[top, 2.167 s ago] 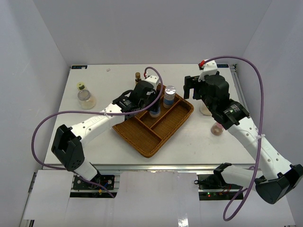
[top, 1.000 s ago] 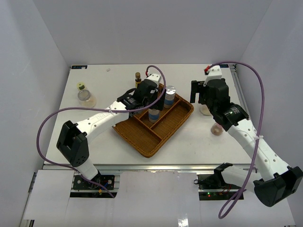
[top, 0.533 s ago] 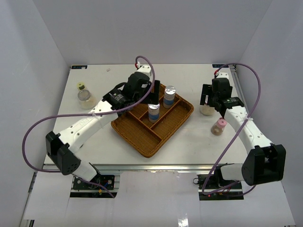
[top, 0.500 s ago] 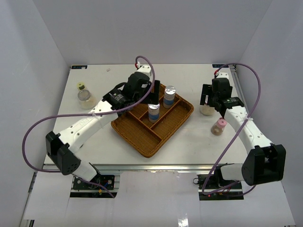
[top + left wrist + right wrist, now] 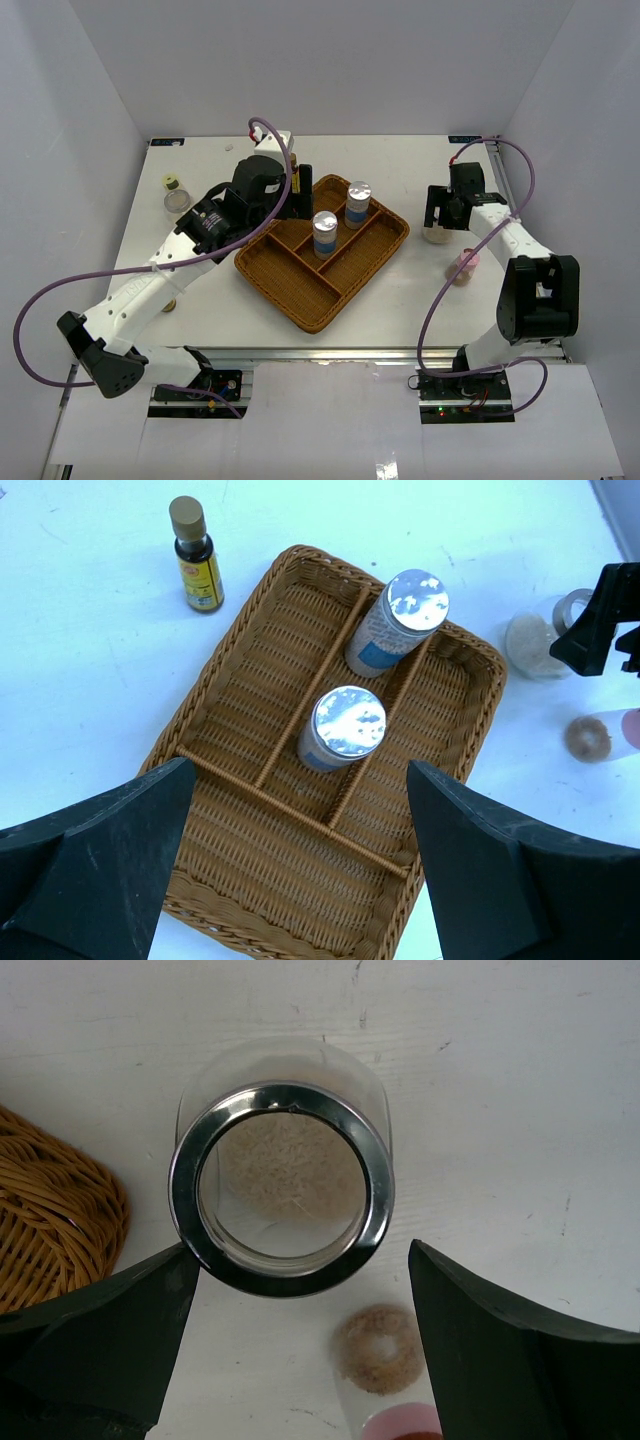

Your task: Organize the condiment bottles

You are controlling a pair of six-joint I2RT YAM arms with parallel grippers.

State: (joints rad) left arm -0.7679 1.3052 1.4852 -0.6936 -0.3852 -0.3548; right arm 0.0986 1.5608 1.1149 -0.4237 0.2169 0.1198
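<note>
Two silver-capped blue-labelled cylinders (image 5: 325, 232) (image 5: 357, 200) stand in the brown woven tray (image 5: 300, 300); they also show in the left wrist view (image 5: 343, 725) (image 5: 400, 615). My left gripper (image 5: 296, 196) is open and empty, above the tray's far-left edge (image 5: 300, 765). A slim amber bottle (image 5: 195, 555) stands on the table beside the tray. My right gripper (image 5: 445, 205) is open, its fingers either side of a silver-lidded glass jar (image 5: 282, 1188) without touching it. A pink-capped bottle (image 5: 462, 267) sits just nearer.
A yellow-capped bottle (image 5: 171, 183) and a second glass jar (image 5: 180, 203) stand at the far left of the table. The tray's long near compartment (image 5: 290, 870) holds nothing. White walls close in the table on three sides.
</note>
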